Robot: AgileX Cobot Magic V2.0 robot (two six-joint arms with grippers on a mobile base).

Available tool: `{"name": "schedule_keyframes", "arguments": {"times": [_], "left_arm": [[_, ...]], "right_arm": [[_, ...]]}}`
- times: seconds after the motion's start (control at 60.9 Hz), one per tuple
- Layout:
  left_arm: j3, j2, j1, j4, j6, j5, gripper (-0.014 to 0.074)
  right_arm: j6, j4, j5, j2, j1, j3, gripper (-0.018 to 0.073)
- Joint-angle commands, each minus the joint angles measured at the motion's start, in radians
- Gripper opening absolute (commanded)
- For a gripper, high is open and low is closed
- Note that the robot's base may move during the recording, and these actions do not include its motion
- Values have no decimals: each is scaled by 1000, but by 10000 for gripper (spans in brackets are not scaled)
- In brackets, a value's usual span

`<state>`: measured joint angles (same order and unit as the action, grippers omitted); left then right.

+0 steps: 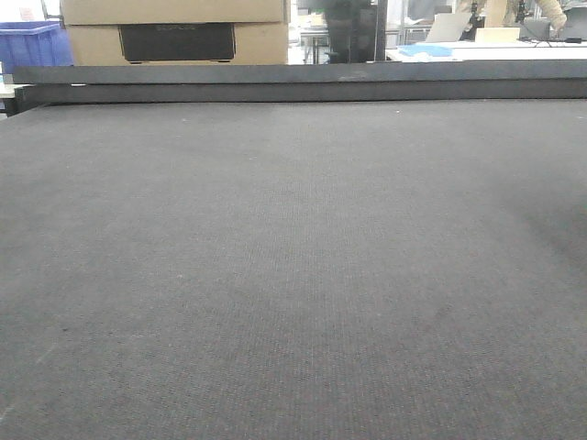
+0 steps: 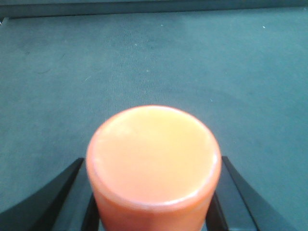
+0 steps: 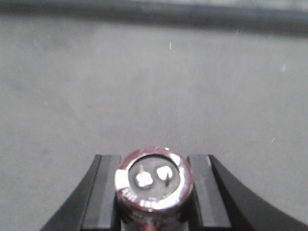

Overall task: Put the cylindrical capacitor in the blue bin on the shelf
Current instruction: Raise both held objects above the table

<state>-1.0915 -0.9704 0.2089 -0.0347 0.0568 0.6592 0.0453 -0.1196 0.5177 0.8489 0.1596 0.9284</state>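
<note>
The cylindrical capacitor [image 3: 154, 182], pinched in the right end effector [image 3: 154, 192] as the left end effector [image 2: 153, 197] pinches an orange cylinder [image 2: 154, 154], could slip on its round sides

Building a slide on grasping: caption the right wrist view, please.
Right claw gripping the cylindrical capacitor, its two-terminal end facing the camera, grey mat beyond.
</note>
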Motion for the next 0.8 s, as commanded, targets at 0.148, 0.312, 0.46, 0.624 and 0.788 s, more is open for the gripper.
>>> {"name": "schedule_keyframes", "arguments": {"times": [0.148, 0.312, 0.46, 0.624, 0.788], "left_arm": [[68, 160, 8, 0, 2, 27, -111], [138, 253, 8, 3, 2, 25, -111], [177, 295, 8, 3, 2, -3, -111], [183, 298, 8, 3, 2, -5, -111], [183, 298, 8, 3, 2, 5, -111]], "right_arm": [[-2, 2, 5, -215, 3, -85, -148], [-2, 2, 52, -305, 3, -93, -148], [-2, 2, 54, -332, 3, -93, -148], [-2, 2, 50, -332, 3, -93, -148], [-2, 2, 50, -332, 3, -93, -148]]}}
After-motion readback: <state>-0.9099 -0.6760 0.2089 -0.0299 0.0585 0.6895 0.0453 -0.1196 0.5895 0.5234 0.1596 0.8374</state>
